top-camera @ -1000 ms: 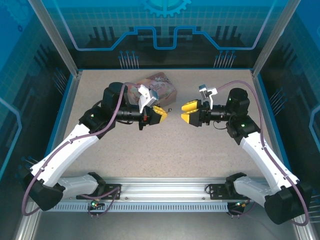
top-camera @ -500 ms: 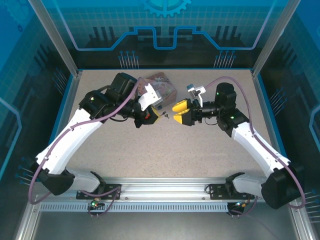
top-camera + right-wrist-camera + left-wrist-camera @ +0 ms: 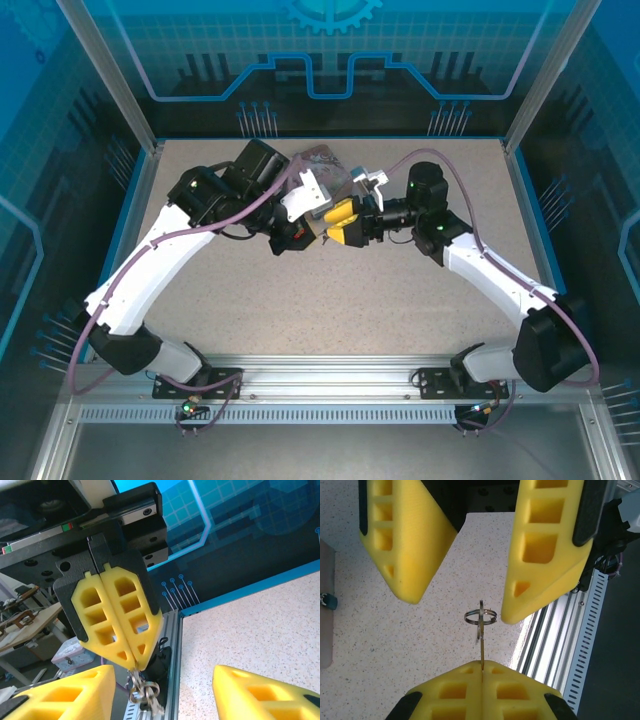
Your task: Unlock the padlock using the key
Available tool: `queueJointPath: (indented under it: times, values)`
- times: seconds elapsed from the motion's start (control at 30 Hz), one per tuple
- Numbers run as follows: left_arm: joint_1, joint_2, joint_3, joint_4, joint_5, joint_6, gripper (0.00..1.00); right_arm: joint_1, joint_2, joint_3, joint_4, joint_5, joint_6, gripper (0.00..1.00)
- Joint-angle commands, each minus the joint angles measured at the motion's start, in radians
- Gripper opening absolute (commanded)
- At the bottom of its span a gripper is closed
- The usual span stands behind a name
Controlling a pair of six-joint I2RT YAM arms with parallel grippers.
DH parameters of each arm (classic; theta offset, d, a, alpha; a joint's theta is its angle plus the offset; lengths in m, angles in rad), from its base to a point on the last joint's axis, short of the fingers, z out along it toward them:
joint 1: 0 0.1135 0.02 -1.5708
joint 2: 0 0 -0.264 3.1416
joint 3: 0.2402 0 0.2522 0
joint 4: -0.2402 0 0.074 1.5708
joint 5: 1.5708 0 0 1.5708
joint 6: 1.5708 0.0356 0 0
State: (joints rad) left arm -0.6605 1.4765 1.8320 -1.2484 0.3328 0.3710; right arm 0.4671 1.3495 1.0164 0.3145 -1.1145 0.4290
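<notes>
The left gripper (image 3: pixel 482 667), pressed together at the bottom centre of the frame, pinches the key (image 3: pixel 481 647) by its lower end. The right gripper (image 3: pixel 461 607) is spread on both sides of the key ring (image 3: pixel 481 616). If it closes off-centre, the thin key may twist, slip out and fall on the desk (image 3: pixel 420 645).

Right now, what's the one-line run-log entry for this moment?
left tool: shut on thin dark metallic key | right tool: open, straddling the key's ring
</notes>
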Motion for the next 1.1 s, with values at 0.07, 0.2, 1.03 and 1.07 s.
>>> queueJointPath:
  times: [0.07, 0.2, 1.03, 1.07]
  values:
    - [-0.012, 0.018, 0.039, -0.034, -0.025, 0.015, 0.0, 0.022, 0.011, 0.022, 0.026, -0.007, -0.005, 0.49]
    - [-0.014, 0.021, 0.041, -0.028, -0.03, 0.015, 0.0, 0.022, 0.003, 0.006, 0.024, -0.011, -0.003, 0.43]
    - [-0.013, 0.004, 0.04, -0.003, -0.048, 0.016, 0.0, 0.01, -0.057, -0.018, -0.135, 0.007, -0.073, 0.0]
    - [-0.013, -0.005, 0.034, 0.012, -0.051, 0.014, 0.03, 0.009, -0.06, -0.022, -0.135, 0.007, -0.072, 0.0]
